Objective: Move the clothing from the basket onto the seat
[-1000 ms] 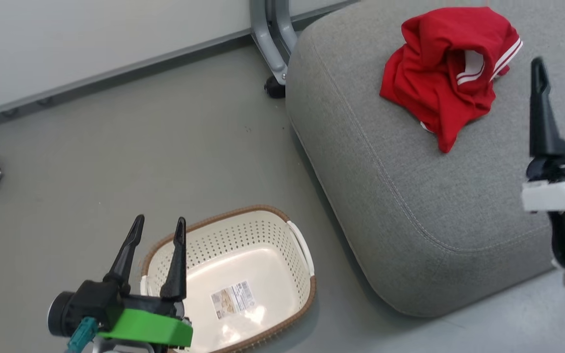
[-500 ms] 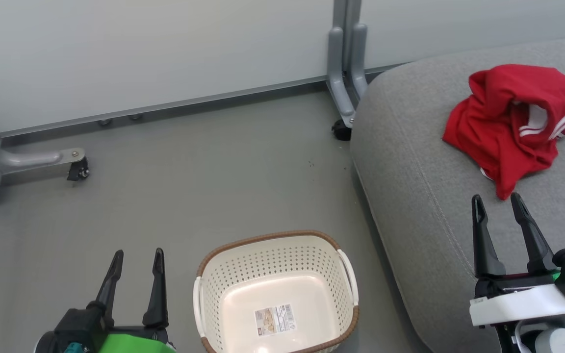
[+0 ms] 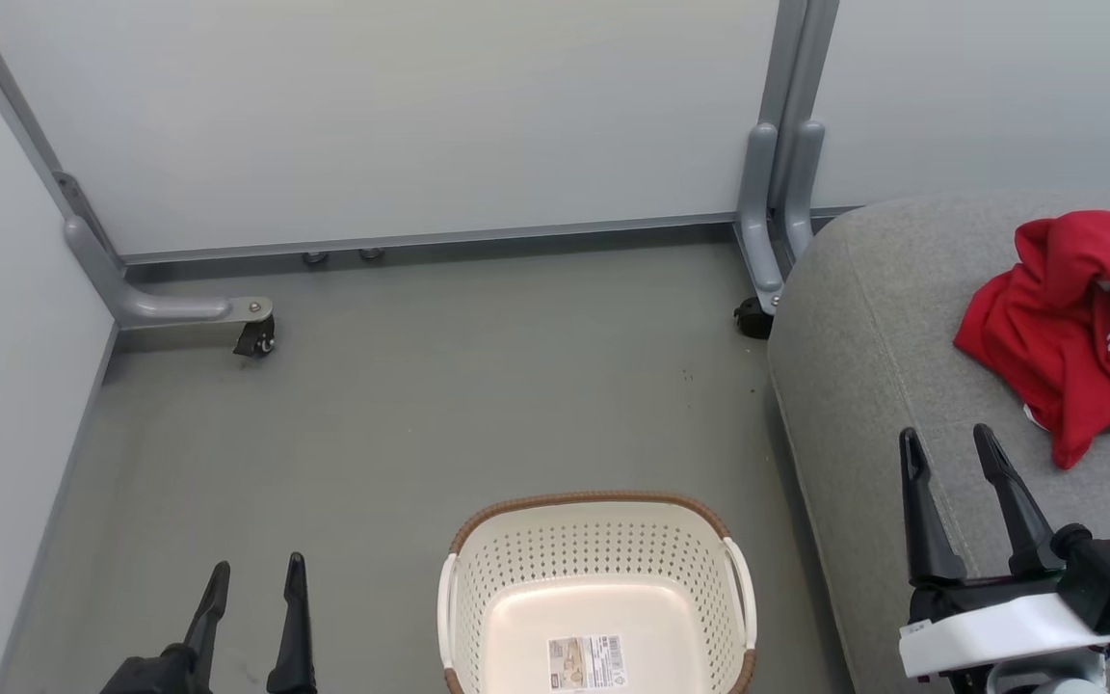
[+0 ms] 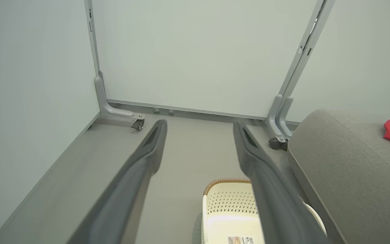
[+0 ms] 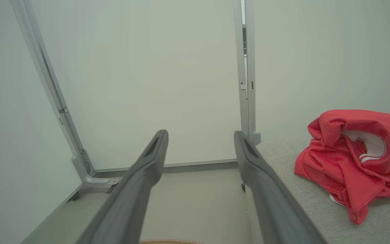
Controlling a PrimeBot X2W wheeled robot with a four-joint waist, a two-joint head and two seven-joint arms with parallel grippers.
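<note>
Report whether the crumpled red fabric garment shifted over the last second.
No. Only the camera turned; the red garment lies unchanged beside the grey woven-fabric cushion's stitched seam.

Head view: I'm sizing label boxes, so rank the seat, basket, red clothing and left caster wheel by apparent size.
1. seat
2. basket
3. red clothing
4. left caster wheel
Basket and clothing are both cropped, so that pair is less sure.

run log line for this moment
cream perforated plastic basket: no clothing seen inside | red clothing: on grey fabric seat | left gripper: open | right gripper: open
</note>
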